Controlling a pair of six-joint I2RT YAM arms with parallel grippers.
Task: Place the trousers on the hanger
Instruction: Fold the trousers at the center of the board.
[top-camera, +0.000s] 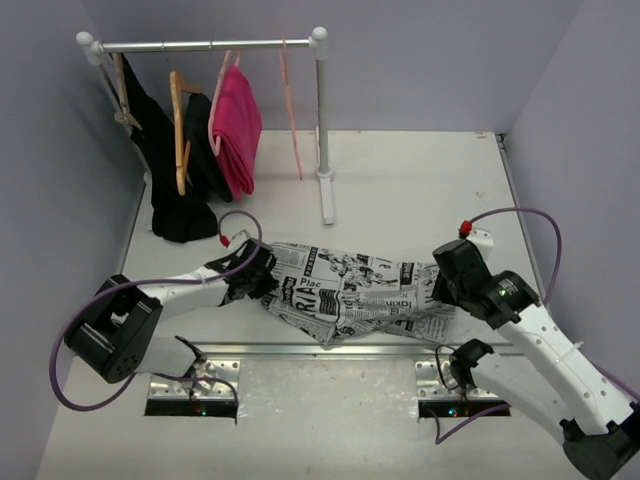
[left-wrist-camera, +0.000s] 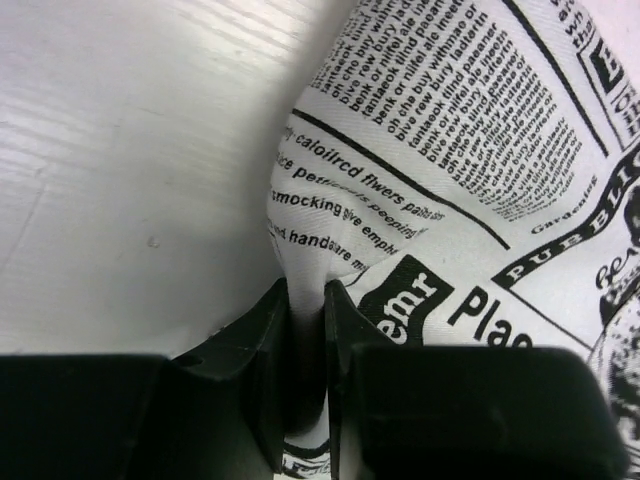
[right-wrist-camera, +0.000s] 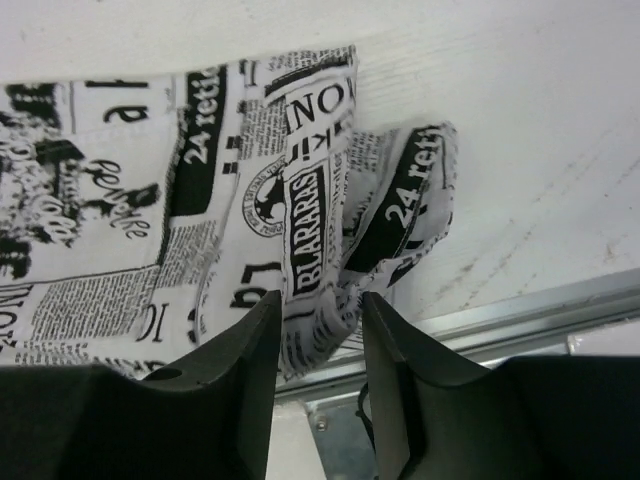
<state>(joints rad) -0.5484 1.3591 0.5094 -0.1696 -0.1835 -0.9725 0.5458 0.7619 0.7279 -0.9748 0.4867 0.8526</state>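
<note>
Over on your far left, the rail (top-camera: 210, 45) at the back of the table (top-camera: 410, 180) carries plain black garments (top-camera: 165, 170) on wooden hangers (top-camera: 180, 125), and next to them a bright pink garment (top-camera: 237, 128). Nearer you, your left gripper (top-camera: 255, 272) is down at the table. In its wrist view the left gripper (left-wrist-camera: 308, 375) has its jaws drawn almost together, with a thin fold of the trousers (left-wrist-camera: 450, 150) pinched between them. Back on the rail, the hanger (top-camera: 291, 105) hangs bare, just left of the white upright post (top-camera: 323, 120) and well apart from the trousers (top-camera: 350, 290). Those lie spread out and rumpled on the table near the front edge, between your two arms, each end at a gripper. On your right, the right gripper (top-camera: 445, 280) sits at the opposite end of the cloth. From its wrist, the right gripper (right-wrist-camera: 318, 320) has its jaws a moderate gap apart, opening, with a thick bunch of the trousers (right-wrist-camera: 120, 200) loose at their tips just above the metal strip (right-wrist-camera: 520, 315) at the table's edge
</note>
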